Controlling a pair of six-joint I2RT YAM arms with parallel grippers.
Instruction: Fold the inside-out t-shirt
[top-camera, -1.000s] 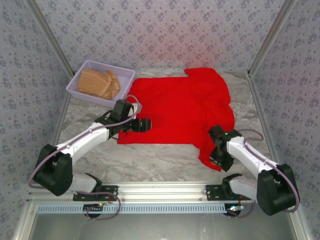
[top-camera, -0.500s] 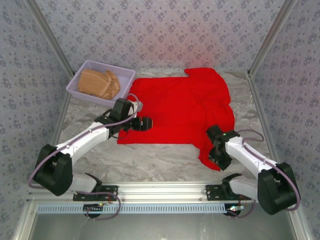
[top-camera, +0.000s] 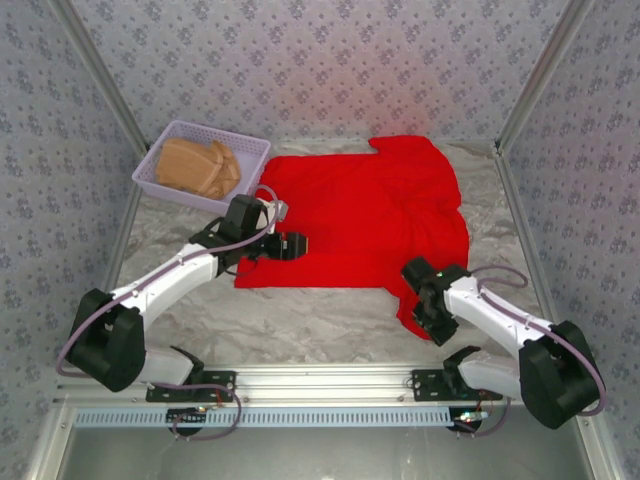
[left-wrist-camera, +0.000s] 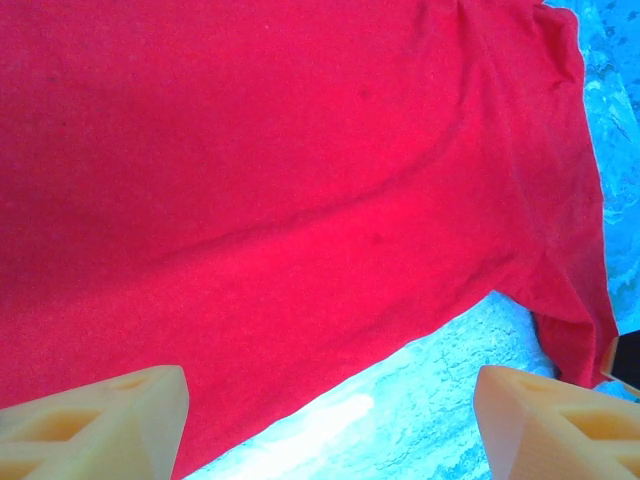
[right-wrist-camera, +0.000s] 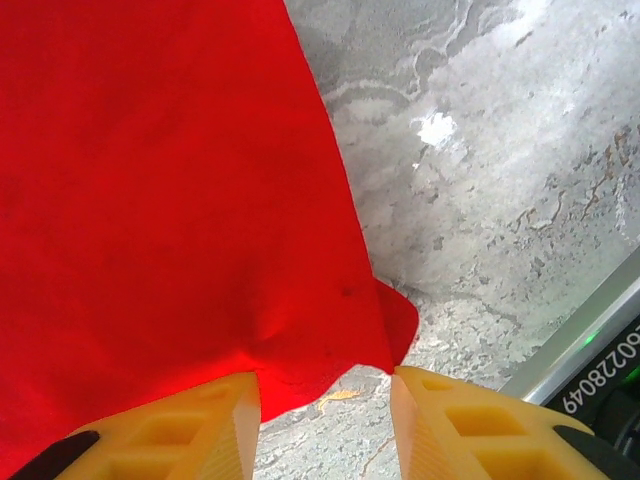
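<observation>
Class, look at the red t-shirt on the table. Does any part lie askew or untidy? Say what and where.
The bright red cloth t-shirt is not flat: its right side is bunched into wrinkles, and a flap trails toward the near edge beside the right gripper.

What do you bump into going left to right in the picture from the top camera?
Lavender basket holding a tan folded garment → left end effector → right end effector. The red t-shirt lies under both, so it has no single place.
</observation>
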